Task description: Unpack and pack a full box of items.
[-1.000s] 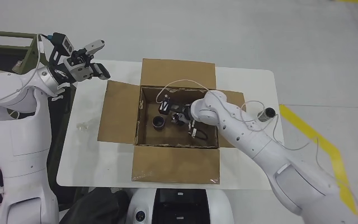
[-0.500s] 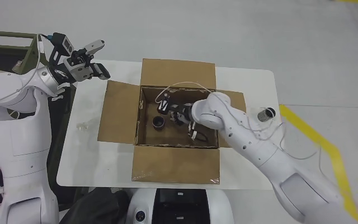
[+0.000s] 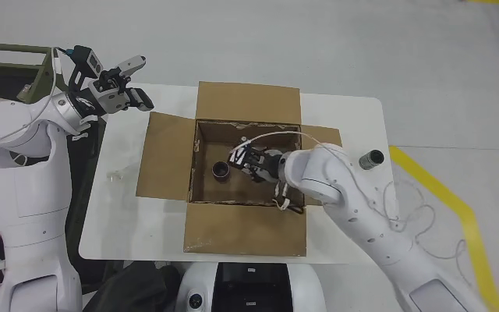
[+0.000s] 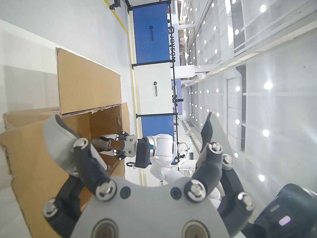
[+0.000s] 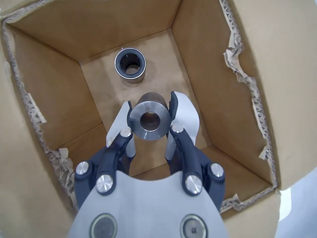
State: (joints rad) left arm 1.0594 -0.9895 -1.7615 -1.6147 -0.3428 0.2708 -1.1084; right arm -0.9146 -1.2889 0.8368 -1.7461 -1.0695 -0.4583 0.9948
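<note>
An open cardboard box (image 3: 168,156) stands mid-table with its flaps spread. My right gripper (image 5: 150,111) hangs inside it, shut on a hollow grey metal cylinder (image 5: 150,122) held clear of the box floor; from above the same gripper (image 3: 238,161) sits in the box's middle. A second cylinder with a dark rim (image 5: 130,66) stands on the box floor just beyond it, toward the left wall (image 3: 221,169). My left gripper (image 3: 142,80) is raised past the table's back left corner, open and holding nothing (image 4: 133,130).
A third metal cylinder (image 3: 371,159) lies on the white table (image 3: 117,218) to the right of the box. The box's torn flap edges (image 5: 237,58) ring the opening. A dark cart (image 3: 23,66) stands left of the table.
The right arm's elbow has swung toward the table's front while its gripper stayed in the box, turned and rose a little. The left arm has kept still.
</note>
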